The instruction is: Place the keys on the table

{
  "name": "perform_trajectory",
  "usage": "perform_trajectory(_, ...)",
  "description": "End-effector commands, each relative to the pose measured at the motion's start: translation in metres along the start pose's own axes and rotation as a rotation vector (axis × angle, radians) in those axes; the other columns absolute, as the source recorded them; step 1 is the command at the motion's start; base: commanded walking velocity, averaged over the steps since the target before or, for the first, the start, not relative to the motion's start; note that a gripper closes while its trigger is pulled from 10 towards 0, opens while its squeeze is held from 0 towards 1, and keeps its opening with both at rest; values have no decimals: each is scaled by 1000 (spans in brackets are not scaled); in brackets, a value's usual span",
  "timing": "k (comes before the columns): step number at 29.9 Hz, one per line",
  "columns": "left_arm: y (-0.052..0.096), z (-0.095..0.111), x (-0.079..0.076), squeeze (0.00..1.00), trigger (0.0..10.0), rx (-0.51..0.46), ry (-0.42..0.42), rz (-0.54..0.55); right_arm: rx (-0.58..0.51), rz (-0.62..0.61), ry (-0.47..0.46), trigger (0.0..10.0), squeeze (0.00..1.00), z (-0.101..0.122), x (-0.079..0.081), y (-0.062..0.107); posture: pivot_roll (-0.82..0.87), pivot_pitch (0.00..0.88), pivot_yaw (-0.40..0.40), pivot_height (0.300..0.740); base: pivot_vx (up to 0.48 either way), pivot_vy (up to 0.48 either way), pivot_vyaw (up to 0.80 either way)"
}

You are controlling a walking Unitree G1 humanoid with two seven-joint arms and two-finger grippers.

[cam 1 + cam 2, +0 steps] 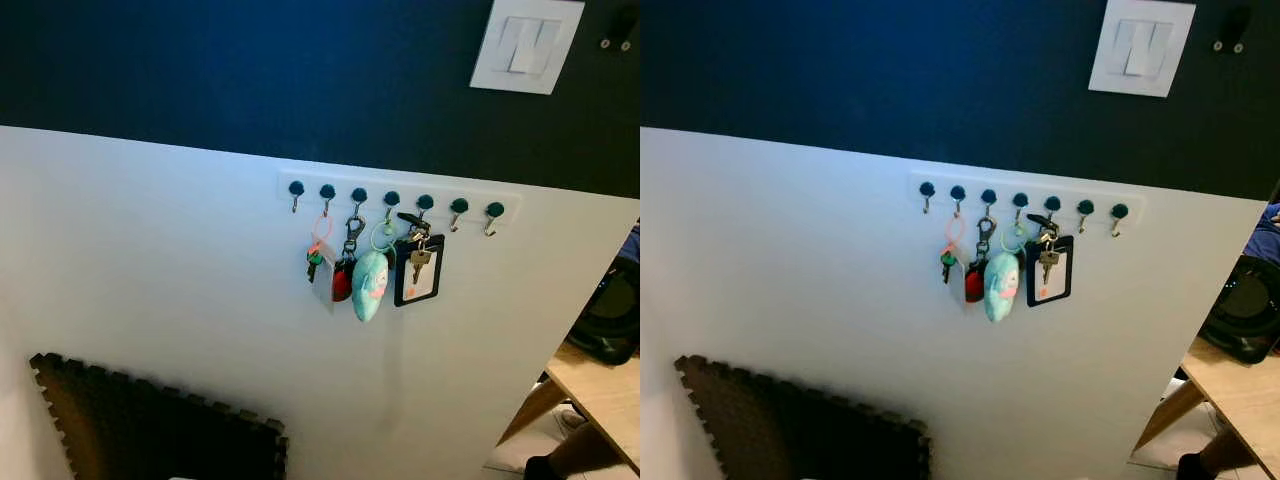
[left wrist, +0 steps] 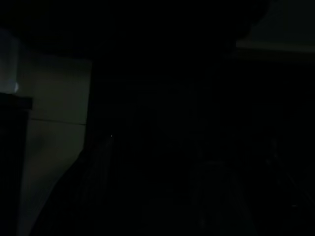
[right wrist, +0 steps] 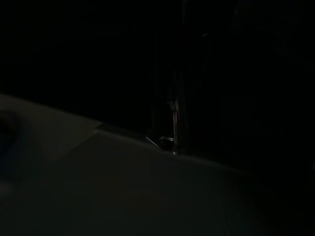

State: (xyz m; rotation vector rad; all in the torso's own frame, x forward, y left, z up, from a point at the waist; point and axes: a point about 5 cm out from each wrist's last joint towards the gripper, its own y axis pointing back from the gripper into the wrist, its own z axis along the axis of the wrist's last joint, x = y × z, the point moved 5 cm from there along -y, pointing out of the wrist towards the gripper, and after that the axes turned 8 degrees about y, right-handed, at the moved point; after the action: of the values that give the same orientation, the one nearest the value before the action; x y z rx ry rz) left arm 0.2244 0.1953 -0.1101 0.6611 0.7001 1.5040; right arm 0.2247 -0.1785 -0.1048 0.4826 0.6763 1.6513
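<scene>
The keys (image 1: 372, 268) hang on a white rack (image 1: 400, 200) of seven hooks on the wall. The wall is dark blue up high and white lower down. Four bunches hang side by side, touching: a small one on a pink ring (image 1: 320, 240), a red fob (image 1: 342, 282), a soft blue toy (image 1: 369, 285), and a black card holder (image 1: 418, 270) with a key in front of it. A light switch (image 1: 527, 45) sits above and to the right. A dark foam mat (image 1: 150, 430) lies low on the left. The corner of the wooden counter (image 1: 600, 395) shows low on the right, well apart from the keys. Both wrist views are very dark, so whether each claw is open or closed cannot be told.
</scene>
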Motion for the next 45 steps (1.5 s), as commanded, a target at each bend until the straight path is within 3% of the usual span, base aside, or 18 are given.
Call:
perform_trajectory(1,0,-4,-7,0,10000,-2,-4,-23,16,-13,-46,10000,0,-7,-1,2,54,0,-42,740,0,0,0)
perform_trajectory(8,0,-4,-8,0,10000,-5,0,-35,47,-32,-45,10000,0,-19,-1,6,55,0,-21,740,0,0,0)
perform_trajectory(13,1,-9,-10,0,10000,-3,-68,-52,56,-54,-82,10000,0,-24,-5,8,52,0,-12,740,0,0,0)
perform_trajectory(16,2,-11,-15,0,10000,-20,-163,-80,69,-54,-77,10000,0,-29,-6,10,56,11,-9,740,0,0,0)
perform_trajectory(27,3,-11,-15,0,10000,-36,-100,-71,91,-40,-65,10000,0,-36,-3,12,64,19,-10,740,0,0,-526)
perform_trajectory(45,3,-8,-16,0,10000,-66,-82,-80,61,-16,-53,10000,0,-25,1,7,63,21,-16,740,0,0,-800)
